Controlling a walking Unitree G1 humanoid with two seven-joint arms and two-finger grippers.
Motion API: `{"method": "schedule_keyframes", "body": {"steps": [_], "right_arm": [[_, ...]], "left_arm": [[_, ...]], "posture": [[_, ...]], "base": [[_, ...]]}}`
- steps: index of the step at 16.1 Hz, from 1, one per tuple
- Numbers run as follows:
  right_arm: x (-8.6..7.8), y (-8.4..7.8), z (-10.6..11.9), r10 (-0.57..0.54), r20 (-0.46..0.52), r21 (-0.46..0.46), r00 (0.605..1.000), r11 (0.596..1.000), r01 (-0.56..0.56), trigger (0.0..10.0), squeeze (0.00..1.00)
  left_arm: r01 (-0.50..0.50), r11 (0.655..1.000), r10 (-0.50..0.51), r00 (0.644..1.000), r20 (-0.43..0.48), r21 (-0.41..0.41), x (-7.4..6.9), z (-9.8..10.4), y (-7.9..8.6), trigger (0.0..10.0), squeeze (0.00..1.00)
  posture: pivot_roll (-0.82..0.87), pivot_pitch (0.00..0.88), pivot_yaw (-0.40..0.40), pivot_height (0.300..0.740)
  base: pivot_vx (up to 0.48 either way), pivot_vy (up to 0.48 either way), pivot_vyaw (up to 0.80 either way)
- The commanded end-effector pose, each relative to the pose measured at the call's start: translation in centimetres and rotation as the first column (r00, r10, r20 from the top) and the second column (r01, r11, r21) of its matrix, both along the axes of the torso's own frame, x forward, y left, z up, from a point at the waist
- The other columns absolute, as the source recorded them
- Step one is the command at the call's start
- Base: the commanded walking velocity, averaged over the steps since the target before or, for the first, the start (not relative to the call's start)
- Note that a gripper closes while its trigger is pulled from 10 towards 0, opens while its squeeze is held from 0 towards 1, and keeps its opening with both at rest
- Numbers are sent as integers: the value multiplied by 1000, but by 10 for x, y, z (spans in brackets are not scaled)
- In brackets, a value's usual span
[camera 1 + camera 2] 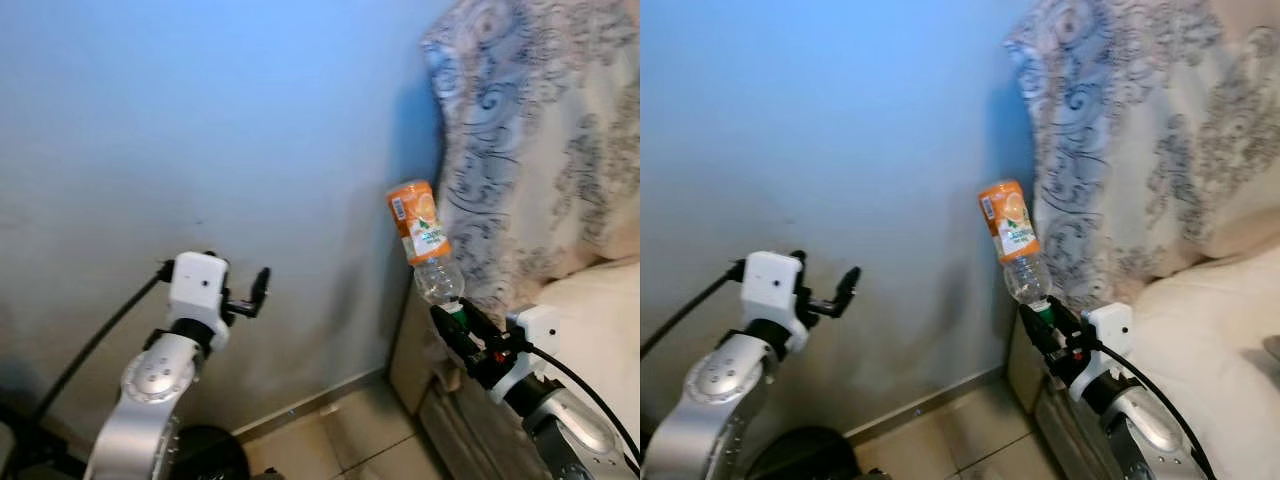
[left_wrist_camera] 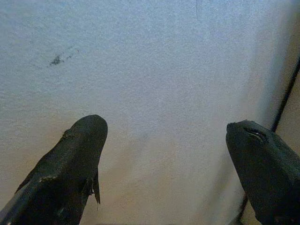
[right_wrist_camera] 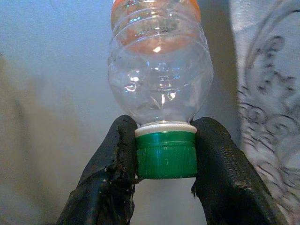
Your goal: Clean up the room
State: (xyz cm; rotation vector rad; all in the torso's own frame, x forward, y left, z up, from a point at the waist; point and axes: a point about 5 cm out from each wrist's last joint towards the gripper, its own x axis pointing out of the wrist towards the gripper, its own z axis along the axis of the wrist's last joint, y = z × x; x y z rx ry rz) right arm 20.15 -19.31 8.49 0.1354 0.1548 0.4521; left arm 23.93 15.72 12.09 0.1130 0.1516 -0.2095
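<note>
An empty clear plastic bottle (image 1: pixel 425 240) with an orange label and a green cap (image 3: pixel 166 153) is held upside down in the air, close to the wall. My right gripper (image 1: pixel 455 322) is shut on the cap, with one black finger (image 3: pixel 112 164) on each side. The bottle tilts slightly left, its base uppermost. My left gripper (image 1: pixel 258 292) is raised in front of the wall at the left, open, with nothing between its fingers (image 2: pixel 75 159).
A pale blue wall (image 1: pixel 200 150) is close ahead. A bed with a patterned cover (image 1: pixel 540 140) and a cream sheet (image 1: pixel 600 300) stands at the right. Tiled floor (image 1: pixel 340 440) and a skirting board lie below. A black cable (image 1: pixel 95 345) runs to my left arm.
</note>
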Motion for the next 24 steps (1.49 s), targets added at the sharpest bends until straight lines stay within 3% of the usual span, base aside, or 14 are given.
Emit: {"method": "schedule_keyframes", "body": {"steps": [1,5,7,10,13,17,24], "right_arm": [[0,-4,2,-5,1,-28,1000,1000,5,10000,0],[7,0,5,25,11,-82,1000,996,-24,10000,0],[9,4,2,54,-5,-116,999,992,-54,10000,0],[10,16,-8,131,-59,-152,990,979,-138,10000,0],[15,17,-18,92,-104,-183,990,977,-110,10000,0],[19,21,-26,5,-127,-178,992,984,-27,10000,0],[22,31,-32,52,-154,-207,987,975,-84,10000,0]], "left_arm": [[13,1000,-13,1000,-3,-7,1,-1,-5,10000,0],[-19,1000,19,1000,-22,-1,0,-8,0,10000,0],[-35,999,35,999,-20,-22,-3,-8,2,10000,0],[-27,1000,27,1000,-10,14,-7,-9,3,10000,0],[-20,996,23,999,-26,83,-13,-16,7,10000,0],[-82,995,82,997,-3,59,-14,-12,13,10000,0],[-100,993,98,995,25,65,-16,-10,14,10000,0]], "posture": [[-7,0,73,740],[-6,0,56,740],[0,0,52,740],[11,0,48,740],[20,0,46,740],[25,0,46,740],[35,0,34,740]], "base": [[0,-480,0],[0,-480,0],[0,0,0],[0,0,800],[0,0,800],[0,0,800],[0,0,800]]}}
